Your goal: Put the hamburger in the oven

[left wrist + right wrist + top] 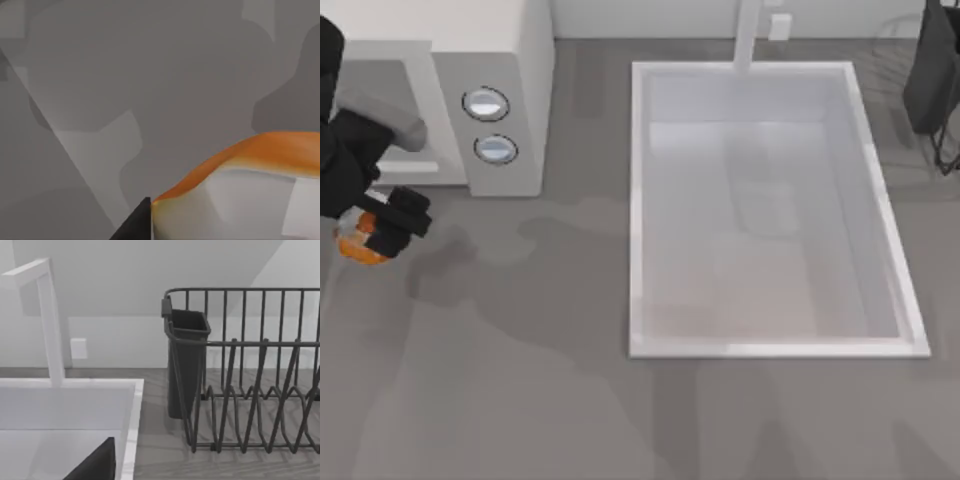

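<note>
Where the worktop [520, 400] meets the top view's left edge: the left hand [382, 228] is low over the grey surface, just in front of the oven's mouth.
Left hand: clenched on the hamburger [362, 240], whose orange body and pale top peek out beside the dark fingers.
Hamburger: held at the far left of the worktop, outside the oven [470, 90], near its front cavity but not in it.
Oven: white box at the rear left, cavity facing the front, two round silver-grey knobs [490, 125] stacked on its right panel.
In the way: the left arm's black body overlaps the left part of the cavity opening; whether a door hangs there I cannot tell.
Sink [770, 345]: large white basin to the right of the oven, well apart from the hamburger, with a white tap [748, 35] at its rear rim.
Right arm: out of the top view, held back from the sink and the dark wire rack [940, 140] it faces; its hand's state cannot be told.
Writing: no legible marks on the oven or knobs.
Left wrist view: the hamburger [250, 190] close up, orange rim over whitish side, one dark fingertip [137, 225] touching it, grey worktop beyond.
Right wrist view: the dish rack [250, 390] with a dark cutlery cup [185, 360] on its end, the tap [47, 315], the sink's edge [132, 430], a pale wall plate [78, 348].
</note>
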Motion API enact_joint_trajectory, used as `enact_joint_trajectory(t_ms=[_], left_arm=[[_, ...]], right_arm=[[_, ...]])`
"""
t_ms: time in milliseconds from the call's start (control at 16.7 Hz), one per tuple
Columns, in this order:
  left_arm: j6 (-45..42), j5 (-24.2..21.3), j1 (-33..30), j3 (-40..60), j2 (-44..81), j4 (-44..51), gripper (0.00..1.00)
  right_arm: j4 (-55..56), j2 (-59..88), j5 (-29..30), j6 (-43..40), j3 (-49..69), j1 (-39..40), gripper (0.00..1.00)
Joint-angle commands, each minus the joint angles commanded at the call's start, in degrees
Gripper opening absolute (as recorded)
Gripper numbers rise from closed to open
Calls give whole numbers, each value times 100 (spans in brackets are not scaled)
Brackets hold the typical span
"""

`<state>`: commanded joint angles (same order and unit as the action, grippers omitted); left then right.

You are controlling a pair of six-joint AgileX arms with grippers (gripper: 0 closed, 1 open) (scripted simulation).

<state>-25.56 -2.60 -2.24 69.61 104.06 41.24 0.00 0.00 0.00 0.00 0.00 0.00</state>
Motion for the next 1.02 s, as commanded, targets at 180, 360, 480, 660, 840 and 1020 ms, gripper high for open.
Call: enact_joint_trajectory(t_ms=[180,360,480,660,840,1020], left_arm=[[383,-114,166,-159,461,-1748,0],[820,-238,350,-384,909,-3718,0],[1122,-320,475,-564,1173,-5022,0],[1554,-433,650,-853,1501,-6751,0],[1915,-524,792,-1120,1748,-7989,0],[2142,-581,880,-1301,1904,-8675,0]], right_arm=[[0,0,0,0,0,0,100],[0,0,0,0,0,0,100],[0,0,0,0,0,0,100],[0,0,0,0,0,0,100],[0,0,0,0,0,0,100],[0,0,0,0,0,0,100]])
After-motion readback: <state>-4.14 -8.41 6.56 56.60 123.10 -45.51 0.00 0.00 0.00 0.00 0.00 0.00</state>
